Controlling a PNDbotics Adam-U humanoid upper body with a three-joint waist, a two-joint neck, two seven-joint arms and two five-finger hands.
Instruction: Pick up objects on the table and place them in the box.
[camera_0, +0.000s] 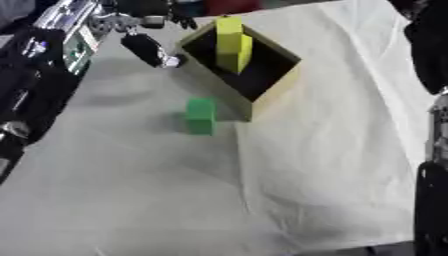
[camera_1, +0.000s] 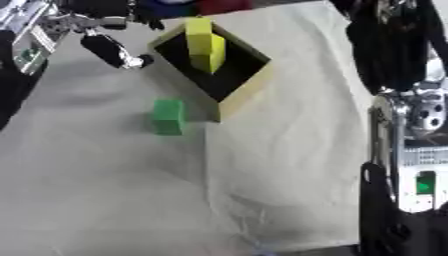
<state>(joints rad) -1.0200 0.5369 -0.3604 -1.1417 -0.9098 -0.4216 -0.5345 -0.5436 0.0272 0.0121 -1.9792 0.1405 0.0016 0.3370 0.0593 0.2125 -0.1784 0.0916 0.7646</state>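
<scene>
A tan box (camera_0: 273, 94) with a dark inside stands tilted at the upper middle of the cloth. A yellow block (camera_0: 233, 44) stands upright inside it, its top poking above the rim. A green block (camera_0: 200, 115) sits on the cloth just left of the box's near corner. My left hand (camera_0: 149, 49) hovers at the upper left, beside the box's left corner, with a straight black finger pointing down-right and nothing in it. My right hand (camera_1: 378, 202) is raised at the lower right edge, its fingers upright and straight, far from both blocks.
The table is draped in a wrinkled white cloth (camera_0: 315, 165). My black and silver left arm crowds the left edge. My right forearm (camera_1: 418, 115) with silver joints runs along the right side. Bare cloth spreads in front of the green block.
</scene>
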